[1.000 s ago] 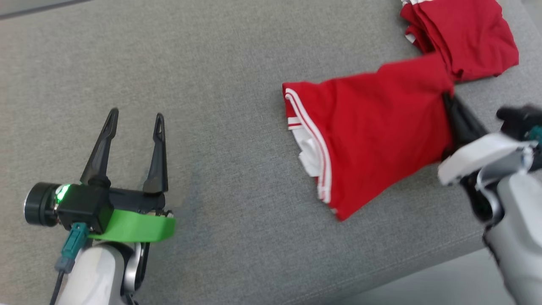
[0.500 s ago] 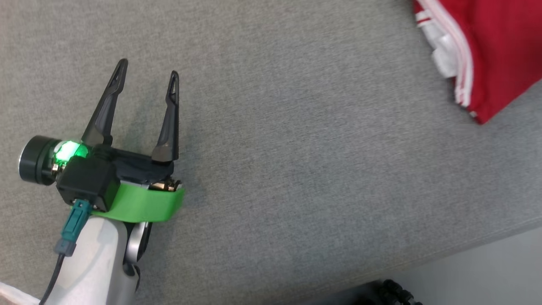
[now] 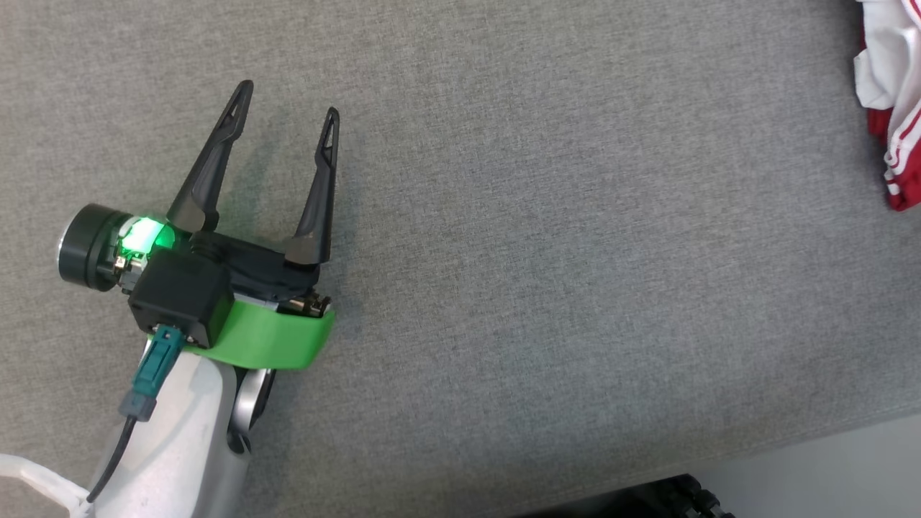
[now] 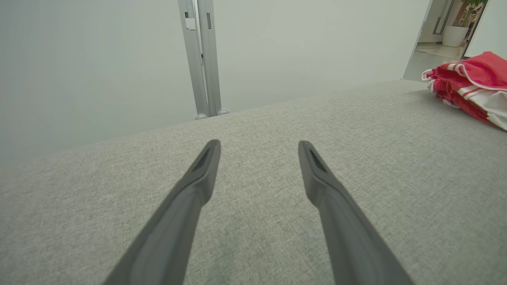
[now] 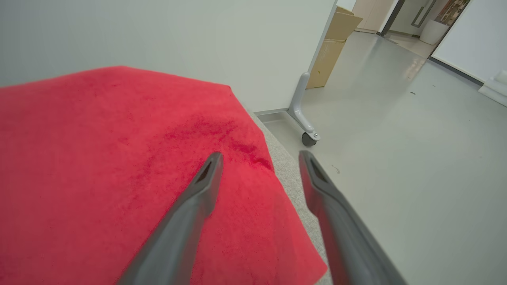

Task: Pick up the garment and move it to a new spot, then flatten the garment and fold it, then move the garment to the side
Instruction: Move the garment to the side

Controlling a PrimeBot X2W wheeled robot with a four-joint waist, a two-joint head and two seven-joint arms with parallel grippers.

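**Desk:** What takes up most of the frame?

**Photographer:** A grey fabric-covered counter, seen from the robot's head. The head camera has swung in the past second. The red-and-white garment was mid-frame then and now sits at the 2 o'clock edge. The right arm moved it sideways, so that is the cloth's move too, not just the camera's.

**Desk:** And the arms?

**Photographer:** The left pincer hovers at 9 o'clock, fingers spread wide and pointing to 1 o'clock. It holds nothing and is well apart from the garment. A second ago the right arm was tucked against the garment's 3 o'clock side. Now, from the right wrist, the right pincer stands wide over the red cloth with nothing between its fingers. It is at the counter's edge, with bare floor beyond at 3 o'clock.

**Desk:** Meaning?

**Photographer:** The garment looks let go near the counter's side. By my reading the last step, moving it aside, is done or nearly so. Whether the fold held, I cannot tell.
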